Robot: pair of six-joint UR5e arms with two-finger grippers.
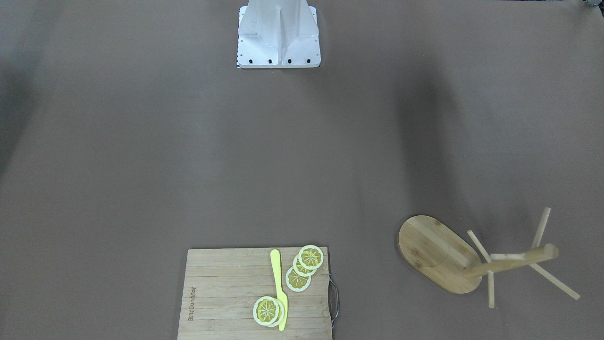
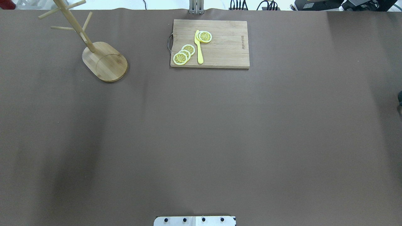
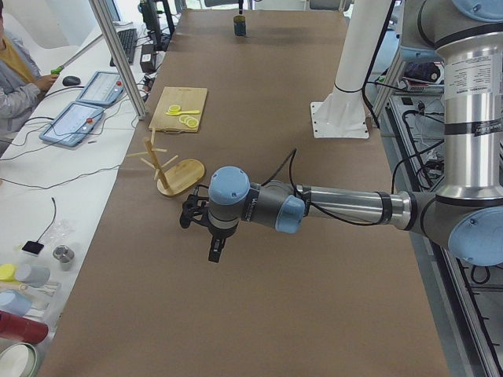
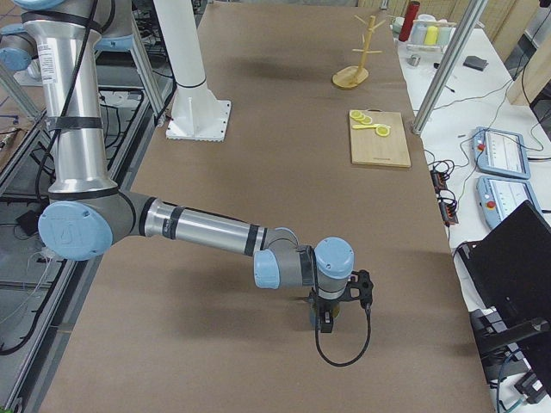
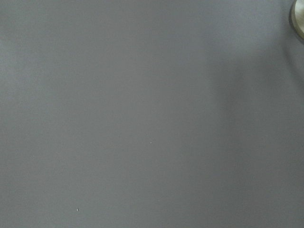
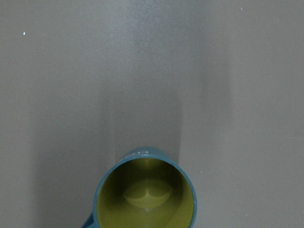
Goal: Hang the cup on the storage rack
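Brown table is seen w/ a cutting board at the far edge. Cup is stood upright at the right end, under the right gripper, well apart from the rack at far left. Left gripper is held over bare table. Finger state of either gripper cannot be told.

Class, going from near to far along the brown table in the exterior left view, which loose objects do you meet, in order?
storage rack → cutting board → cup
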